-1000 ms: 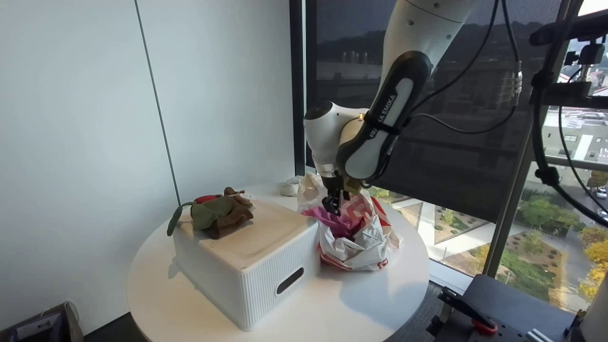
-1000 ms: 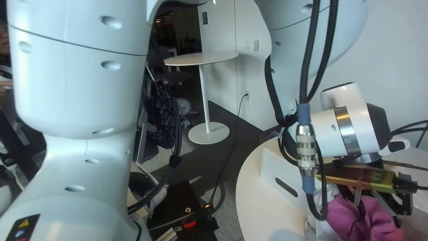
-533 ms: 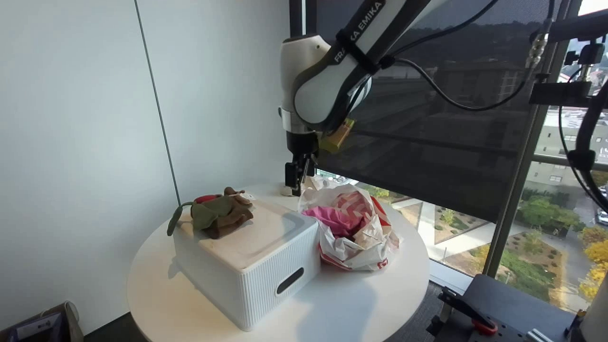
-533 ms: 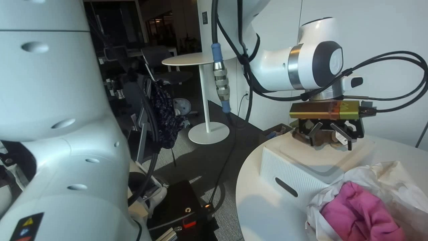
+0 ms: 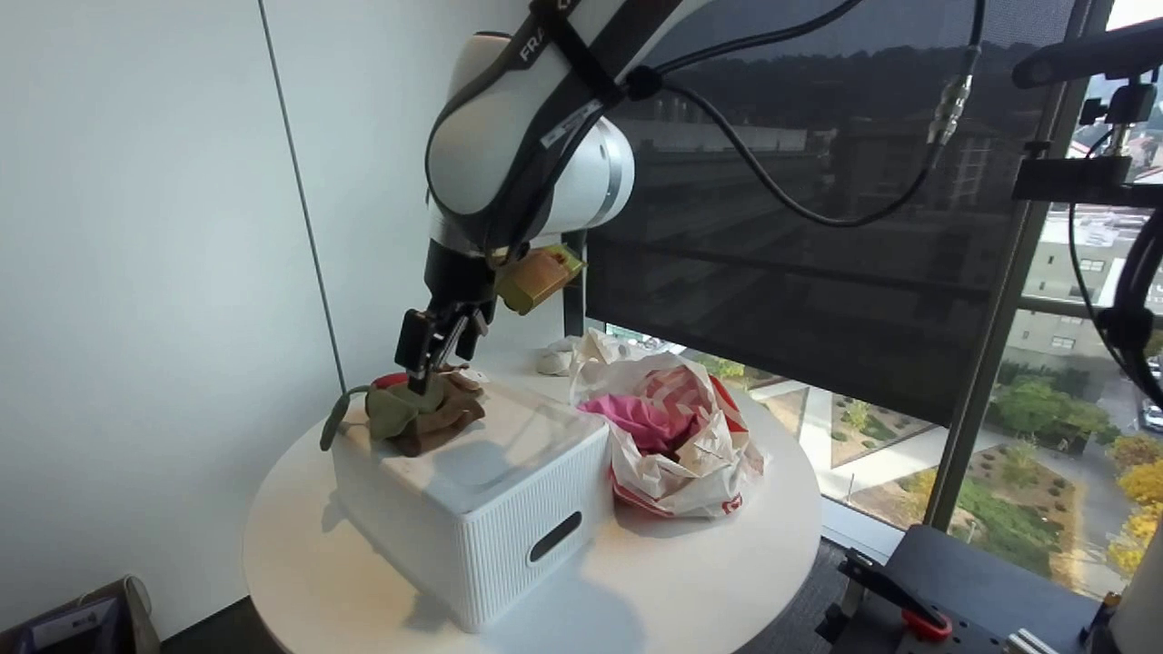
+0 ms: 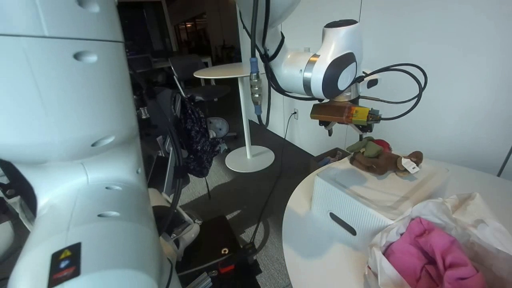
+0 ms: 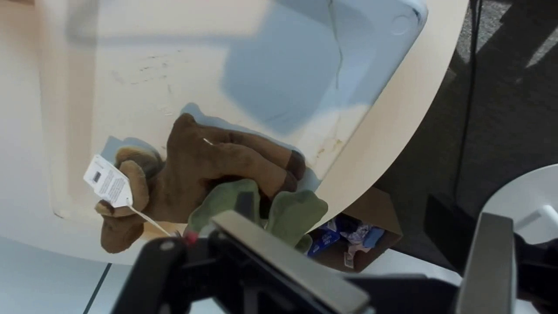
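Now my gripper (image 6: 345,134): jaws wide!
Green plush (image 7: 298,216): on white box (image 5: 500,538), partly hidden by my finger (image 7: 291,260); touching, I can't tell.
Pink cloth (image 6: 432,246): at my fingers before, now well apart.

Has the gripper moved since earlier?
Yes. Against the white box in an exterior view, the gripper has swung away from the plastic bag toward the brown plush toy.

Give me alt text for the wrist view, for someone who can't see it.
A brown plush toy with a white tag lies on a white box, with green leaf-shaped fabric by its limbs. The open gripper spans the bottom, partly hiding the fabric. A box of small items shows beyond the table's edge.
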Action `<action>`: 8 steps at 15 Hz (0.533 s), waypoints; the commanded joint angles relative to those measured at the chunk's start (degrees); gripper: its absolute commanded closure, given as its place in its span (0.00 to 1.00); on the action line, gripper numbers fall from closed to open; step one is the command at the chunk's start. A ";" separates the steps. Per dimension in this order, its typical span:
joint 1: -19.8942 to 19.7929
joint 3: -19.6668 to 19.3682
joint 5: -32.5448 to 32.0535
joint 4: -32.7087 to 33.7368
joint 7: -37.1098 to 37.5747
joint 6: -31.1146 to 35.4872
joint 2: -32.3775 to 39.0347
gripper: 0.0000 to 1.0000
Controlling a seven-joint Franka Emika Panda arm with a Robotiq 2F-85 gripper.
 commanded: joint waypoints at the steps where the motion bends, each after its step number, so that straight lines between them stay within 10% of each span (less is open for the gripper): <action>1: 0.95 -0.83 -0.28 6.81 1.84 4.50 10.06 0.00; 8: 4.66 -2.27 -5.97 17.27 2.06 11.23 21.34 0.00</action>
